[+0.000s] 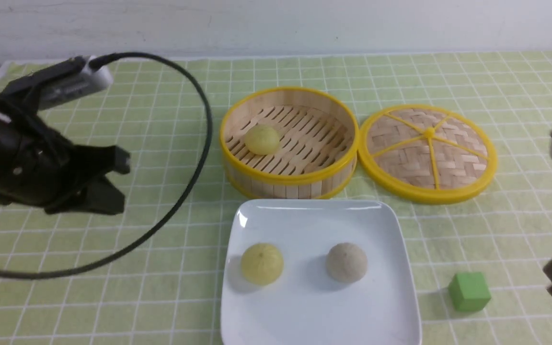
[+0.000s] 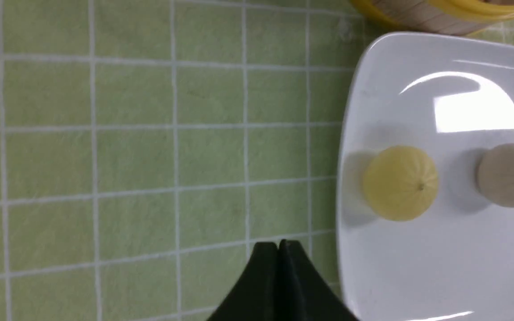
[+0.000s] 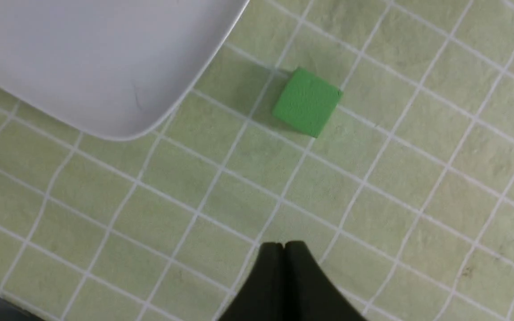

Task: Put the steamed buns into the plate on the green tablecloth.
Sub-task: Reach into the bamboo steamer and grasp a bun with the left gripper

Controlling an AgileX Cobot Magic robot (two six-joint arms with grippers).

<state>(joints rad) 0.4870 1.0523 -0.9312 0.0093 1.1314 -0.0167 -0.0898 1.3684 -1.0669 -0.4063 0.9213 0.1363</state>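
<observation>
Two of three buns are done: the yellow bun (image 1: 262, 263) and the grey bun (image 1: 346, 262) sit on the white plate (image 1: 314, 211), side by side and not touching. The third bun (image 1: 261, 139), also yellow, lies in the open steamer (image 1: 288, 181) just behind the plate, on the slats toward its left side. The lid (image 1: 428, 151) lies flat on the tablecloth (image 1: 161, 120) right of the steamer, rims about touching. By my read, one pick-and-place is left.

Left gripper (image 2: 278, 245): fingers pressed together, nothing between them. It hangs over bare tablecloth to the left of the plate, near the plate's left edge in the wrist view. The remaining bun is well apart from it, farther from the robot and to the right, behind the steamer wall. This looks like the nearer arm for that bun.

Right gripper (image 3: 284, 245): also fully closed and empty. It is over tablecloth on the right, near the green cube (image 3: 307, 101), off the plate's corner and well away from the steamer.

Either one would have to open before reaching into the steamer.
</observation>
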